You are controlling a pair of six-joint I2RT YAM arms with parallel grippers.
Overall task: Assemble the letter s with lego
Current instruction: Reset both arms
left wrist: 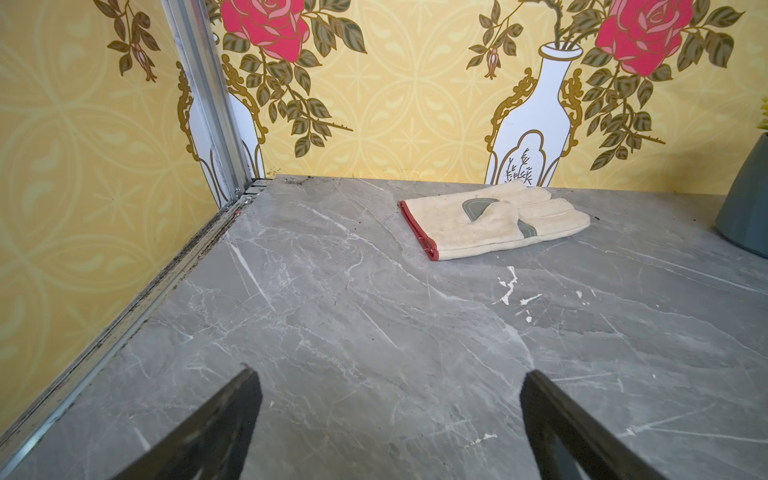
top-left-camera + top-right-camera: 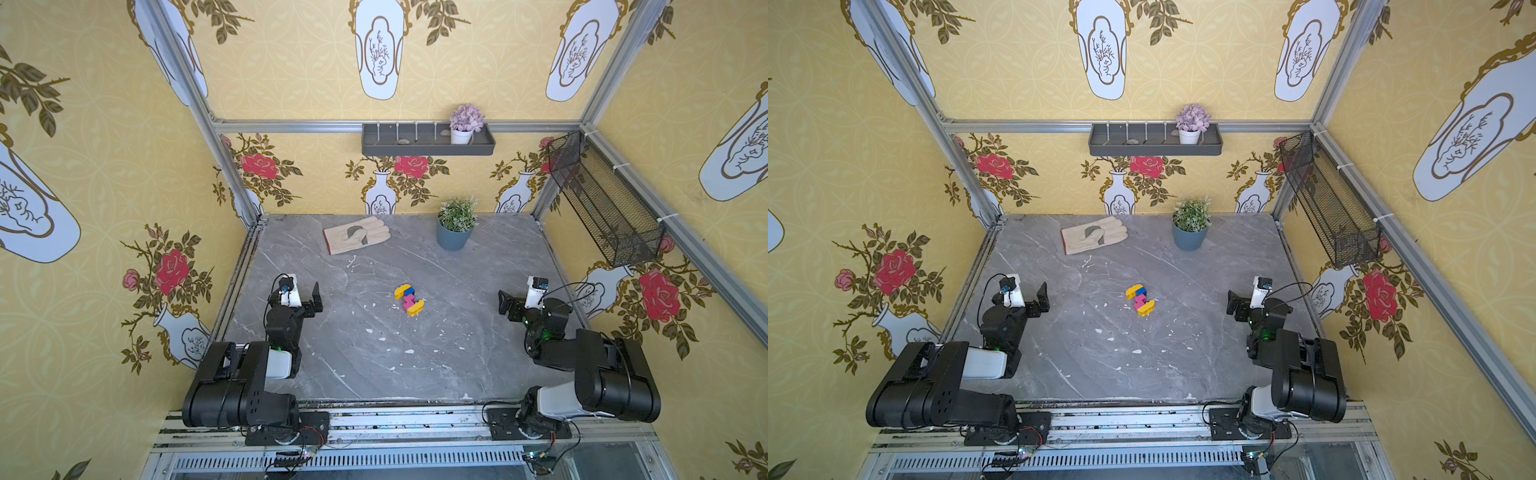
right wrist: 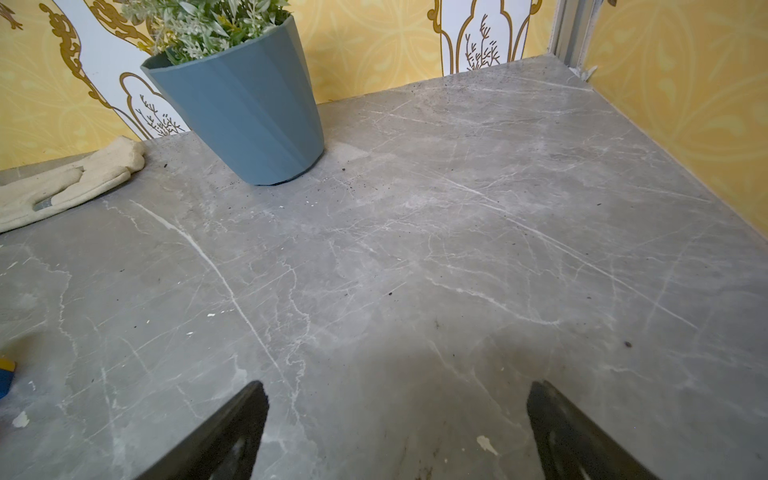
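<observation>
**Q:** What is hidden or hard to read?

**A:** Each wrist view cuts my claws short, so only two dark fingertips show. My left claw (image 1: 390, 376) stands wide, with nothing between its tips and bare surface (image 1: 332, 316) beneath. From that wrist the glove (image 1: 494, 222) lies whole near the back wall, while the potted plant (image 1: 748, 208) is sliced off by the frame edge. The letter s (image 2: 409, 300) lies mid-surface in both top views, well apart from both claws. My right wrist catches only a blue and yellow sliver of it at the frame edge. My right claw (image 3: 399, 385) is spread wide too, and empty.

**Q:** And the counts?

**A:** There is one glove, one potted plant and one letter s. In it I count two yellow bricks (image 2: 415, 308), one at each end, and one blue brick (image 2: 410, 291). The pink middle (image 2: 408, 301) is too small for me to split into separate pieces. There are two claws, one at either side.
</observation>
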